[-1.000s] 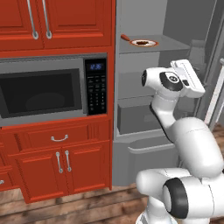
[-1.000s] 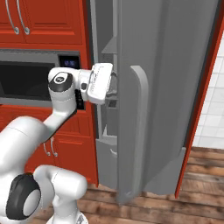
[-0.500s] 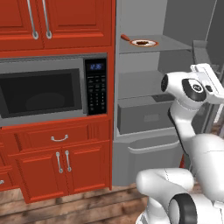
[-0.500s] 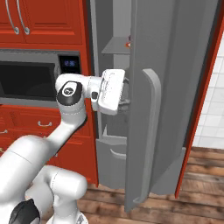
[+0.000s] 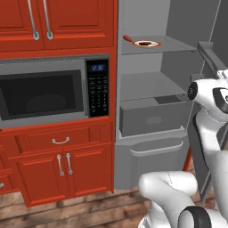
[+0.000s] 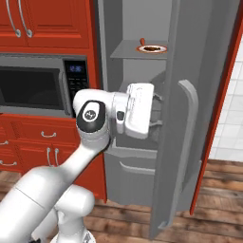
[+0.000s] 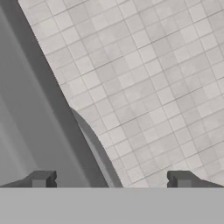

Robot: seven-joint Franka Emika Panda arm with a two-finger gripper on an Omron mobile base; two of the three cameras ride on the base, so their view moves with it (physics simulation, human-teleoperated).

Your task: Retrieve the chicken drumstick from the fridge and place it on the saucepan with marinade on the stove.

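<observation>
ok so the drumstick [image 5: 144,43] is sitting on a white orange-rimmed pan [image 5: 156,44] on the fridge's [image 5: 142,18] top shelf [image 5: 178,43], w/ a short orange handle sticking out from the pan's left edge. Same pan shows in the right base view up high inside the fridge, drumstick [image 6: 152,48] a dark lump on it.

Gripper [image 7: 111,179] is nowhere near it tho. Jaws spread wide, nothing between them, and the hand cam is looking past the edge of the fridge door [image 7: 35,109] at a tiled wall [image 7: 153,78]. From the right base view the hand [image 6: 140,110] is at about drawer height, tucked in the gap btw the cabinet and the open door [image 6: 199,95], facing sideways toward the door.

So the relation that matters imo: the meat lies up and back from the jaws, well apart, a full shelf level higher and deeper in. Jaws are pointing the wrong way atm, more or less across the opening rather than into it. Next move prob needs the wrist swung round to face the shelves and lifted to top shelf level. Can't tell the drumstick's long axis from here, too small, so approach angle is a guess till the hand cam gets on it.
</observation>
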